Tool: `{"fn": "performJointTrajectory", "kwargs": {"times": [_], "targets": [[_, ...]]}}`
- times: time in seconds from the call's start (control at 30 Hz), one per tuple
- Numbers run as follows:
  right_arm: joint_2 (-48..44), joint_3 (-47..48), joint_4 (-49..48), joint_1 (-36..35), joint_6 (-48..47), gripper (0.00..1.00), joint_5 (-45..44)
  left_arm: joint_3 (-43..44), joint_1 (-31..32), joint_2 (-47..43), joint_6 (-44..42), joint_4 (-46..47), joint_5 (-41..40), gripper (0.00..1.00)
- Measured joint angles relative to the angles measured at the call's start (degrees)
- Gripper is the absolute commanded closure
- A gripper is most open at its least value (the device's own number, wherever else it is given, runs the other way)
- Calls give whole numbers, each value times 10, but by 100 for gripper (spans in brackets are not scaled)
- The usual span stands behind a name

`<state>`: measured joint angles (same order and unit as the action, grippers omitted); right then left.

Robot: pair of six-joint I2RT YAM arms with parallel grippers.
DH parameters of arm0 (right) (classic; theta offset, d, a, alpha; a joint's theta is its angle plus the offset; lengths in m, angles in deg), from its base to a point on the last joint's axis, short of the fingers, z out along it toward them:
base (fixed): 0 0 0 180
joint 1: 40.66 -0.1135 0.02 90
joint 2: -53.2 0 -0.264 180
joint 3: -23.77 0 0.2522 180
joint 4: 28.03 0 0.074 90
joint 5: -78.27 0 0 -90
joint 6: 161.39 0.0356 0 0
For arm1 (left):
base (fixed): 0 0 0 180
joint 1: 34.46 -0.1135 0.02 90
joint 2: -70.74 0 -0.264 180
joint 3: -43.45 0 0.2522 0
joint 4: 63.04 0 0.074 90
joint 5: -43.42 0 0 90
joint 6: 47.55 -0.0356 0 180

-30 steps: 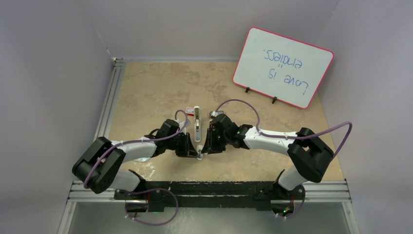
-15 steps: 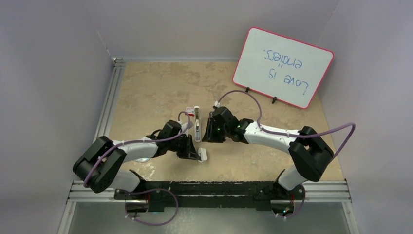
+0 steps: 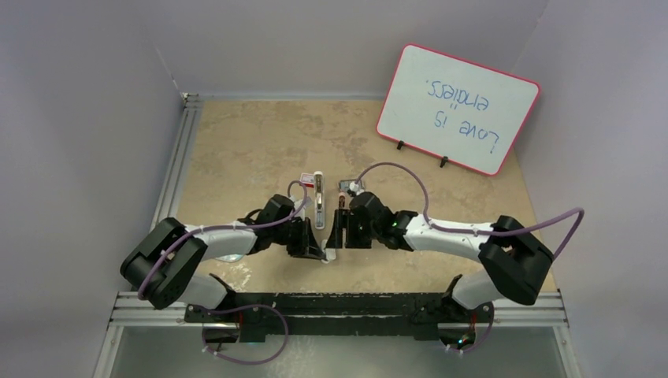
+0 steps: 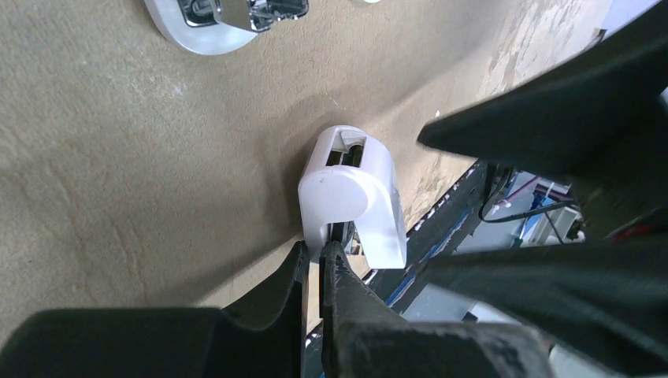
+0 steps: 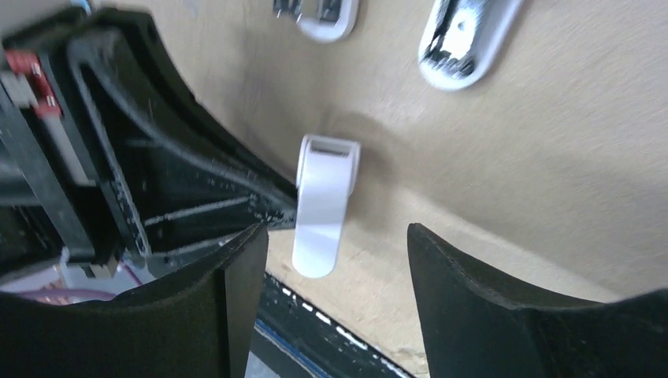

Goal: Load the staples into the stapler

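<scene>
Evidently the left jaws are pressed together and seem to nip the thin near edge of a white plastic piece [image 4: 346, 197]. It is probably a part of the stapler, though which part cannot be told. It stands right at their tips and, judging by its shadow, sits slightly off the table [image 4: 118, 197]. The right jaws are spread wide, with that same piece in the gap just ahead of them and nothing touching their inner faces. The stapler [image 3: 318, 203] lies just beyond both sets of jaws, its metal parts showing. The red staples box [image 3: 306, 179] sits further beyond the left jaws, beside the stapler's far end, and no loose strip can be made out. The step in hand looks like a second grip on the piece. To do it well, the right jaws should come in square across its flat sides and stay clear of the left tips. They should close fully before the left jaws ease off, so the piece does not twist. Half a second earlier the right jaws stood further off, alongside the stapler; they have since come back down to the piece. The left jaws, stapler and box have hardly shifted.
</scene>
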<state>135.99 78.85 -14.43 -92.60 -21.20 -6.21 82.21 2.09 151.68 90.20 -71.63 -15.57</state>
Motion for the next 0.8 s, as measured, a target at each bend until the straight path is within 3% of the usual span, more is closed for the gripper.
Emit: {"fn": "performJointTrajectory", "kwargs": {"times": [0.13, 0.47, 0.63, 0.8], "targets": [[4, -6, -5, -41, 17, 36, 3, 0, 0, 3, 12, 1, 0, 100], [37, -6, -17, -62, 47, 75, 4, 1, 0, 3, 21, -1, -2, 100], [31, 0, 3, -62, 68, 78, -5, 1, 1, 3, 22, -2, -2, 100], [-3, 19, 61, -52, 83, 75, -34, 7, 4, 3, 6, -8, -5, 100]]}}
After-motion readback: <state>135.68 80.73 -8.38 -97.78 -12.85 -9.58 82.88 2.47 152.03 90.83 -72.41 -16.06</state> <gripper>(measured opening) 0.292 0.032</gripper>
